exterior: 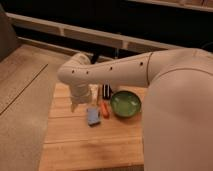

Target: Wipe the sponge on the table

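The sponge, a small flat blue pad, lies on the light wooden table near the middle of its far half. My white arm reaches in from the right, bends at the upper left and comes down over the table's far side. My gripper hangs just behind the sponge, slightly to its left, and part of it is hidden by the arm. It does not touch the sponge.
A thin orange stick lies right beside the sponge on its right. A green bowl stands further right, near the table's edge. Grey speckled floor runs along the left, and a dark wall with a pale rail stands behind.
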`<state>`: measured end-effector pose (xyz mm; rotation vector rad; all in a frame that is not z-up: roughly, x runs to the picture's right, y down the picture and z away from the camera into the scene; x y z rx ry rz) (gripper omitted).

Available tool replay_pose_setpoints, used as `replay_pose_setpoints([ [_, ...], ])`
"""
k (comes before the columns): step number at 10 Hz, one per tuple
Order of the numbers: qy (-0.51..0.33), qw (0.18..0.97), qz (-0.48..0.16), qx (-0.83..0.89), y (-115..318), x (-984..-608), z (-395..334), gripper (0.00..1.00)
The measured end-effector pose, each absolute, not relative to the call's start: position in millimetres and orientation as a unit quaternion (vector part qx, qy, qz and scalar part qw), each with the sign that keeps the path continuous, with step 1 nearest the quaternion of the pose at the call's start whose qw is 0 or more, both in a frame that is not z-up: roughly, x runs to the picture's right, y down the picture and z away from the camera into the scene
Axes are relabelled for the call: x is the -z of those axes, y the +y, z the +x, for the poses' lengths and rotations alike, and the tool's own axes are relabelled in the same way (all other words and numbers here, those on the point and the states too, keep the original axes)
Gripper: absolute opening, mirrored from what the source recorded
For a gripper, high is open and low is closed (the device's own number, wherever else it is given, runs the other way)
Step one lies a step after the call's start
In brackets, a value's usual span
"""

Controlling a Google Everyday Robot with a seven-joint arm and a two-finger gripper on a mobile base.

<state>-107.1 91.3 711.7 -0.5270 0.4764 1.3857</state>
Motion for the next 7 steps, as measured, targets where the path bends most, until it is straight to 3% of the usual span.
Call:
replay_pose_setpoints([
  [4,0.144,0.776,-0.204,-0.579,62,-739,-127,0.65],
  [7,0.142,0.778,-0.204,-0.577,61,-741,-127,0.65],
])
